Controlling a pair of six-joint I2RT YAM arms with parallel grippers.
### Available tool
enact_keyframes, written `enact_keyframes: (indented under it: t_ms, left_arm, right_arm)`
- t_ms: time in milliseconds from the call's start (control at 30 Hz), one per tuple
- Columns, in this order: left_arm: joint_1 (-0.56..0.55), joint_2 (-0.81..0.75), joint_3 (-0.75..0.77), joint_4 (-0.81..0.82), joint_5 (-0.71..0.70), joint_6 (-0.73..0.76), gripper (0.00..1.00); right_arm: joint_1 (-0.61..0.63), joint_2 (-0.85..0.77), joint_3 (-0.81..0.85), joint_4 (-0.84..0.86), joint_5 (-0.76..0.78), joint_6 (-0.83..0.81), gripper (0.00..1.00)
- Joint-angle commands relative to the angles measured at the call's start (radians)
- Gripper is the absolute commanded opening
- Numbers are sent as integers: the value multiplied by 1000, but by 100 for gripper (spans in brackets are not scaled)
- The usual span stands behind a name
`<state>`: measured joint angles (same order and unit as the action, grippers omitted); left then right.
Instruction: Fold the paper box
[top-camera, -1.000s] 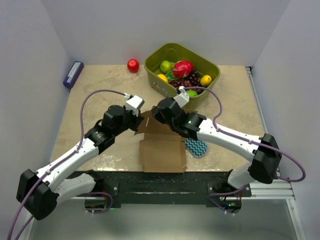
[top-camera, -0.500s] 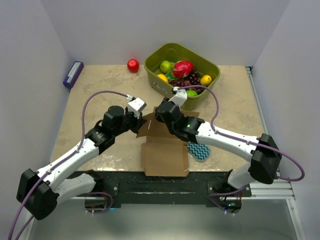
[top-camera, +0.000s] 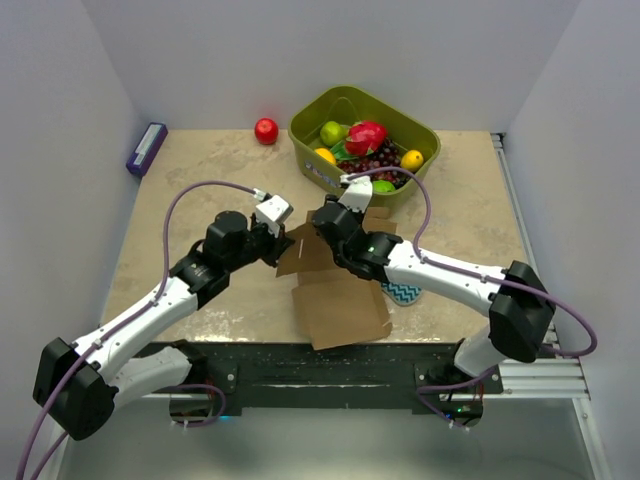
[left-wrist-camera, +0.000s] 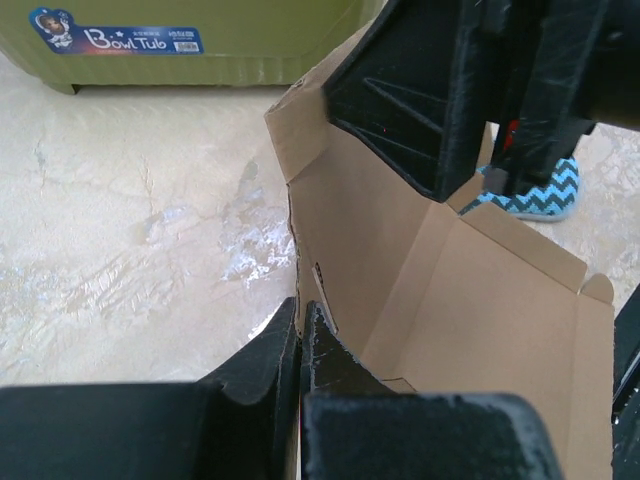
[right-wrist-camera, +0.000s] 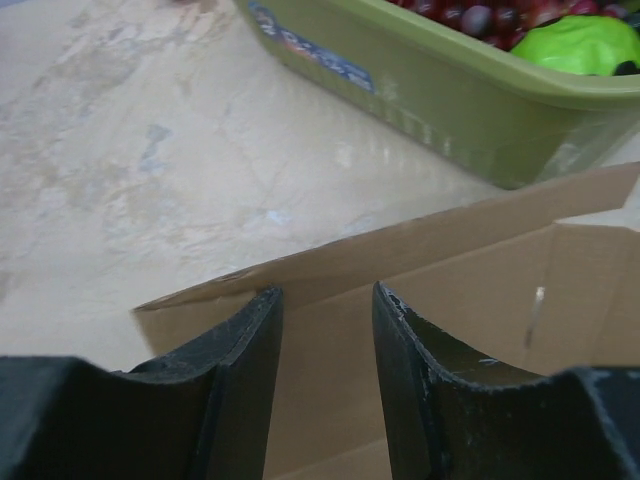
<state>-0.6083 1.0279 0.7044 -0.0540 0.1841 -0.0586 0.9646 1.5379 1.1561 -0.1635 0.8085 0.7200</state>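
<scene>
- Top view: the paper box (top-camera: 338, 300) lies half-opened at the near middle of the desk (top-camera: 200, 180). Its far panel is raised between the left tool (top-camera: 283, 240) and the right tool (top-camera: 316, 228).
- Left wrist: the left tool (left-wrist-camera: 300, 318) is pinched tight on the upright wall edge of the paper box (left-wrist-camera: 470, 300).
- Right wrist: the right tool (right-wrist-camera: 325, 295) has its jaws apart and grips nothing. A panel edge of the paper box (right-wrist-camera: 450, 290) shows in the gap, with the green basket (right-wrist-camera: 450, 95) beyond.

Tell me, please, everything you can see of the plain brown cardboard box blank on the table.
The plain brown thin cardboard box blank is unprinted, creased into panels with small flaps, and half-folded: its near panel lies on the beige tabletop, its far panels stand raised. The left gripper is shut on one raised wall; the right gripper is open at the far panel's edge.
</scene>
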Motion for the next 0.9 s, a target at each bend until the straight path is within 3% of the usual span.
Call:
enact_keyframes:
  t_ms: [0, 133, 333, 500, 633, 867]
  left_arm:
    - [-5, -16, 3, 72, 72, 28, 0]
    - [-5, -3, 12, 56, 46, 28, 0]
    - [-5, 1, 27, 14, 69, 54, 0]
    - [-5, -2, 47, -30, 185, 129, 0]
    - [16, 6, 66, -81, 245, 170, 0]
    - [94, 0, 75, -87, 322, 178, 0]
  right_arm:
    - [-15, -7, -1, -14, 61, -59, 49]
    - [-15, -77, -2, -1, -35, -137, 56]
    - [-36, -278, -42, 39, -351, -424, 79]
    - [-138, -351, 29, -115, -598, -579, 90]
    - [-175, -345, 66, -226, -807, -680, 91]
    - [-175, -354, 1, -312, -940, -743, 91]
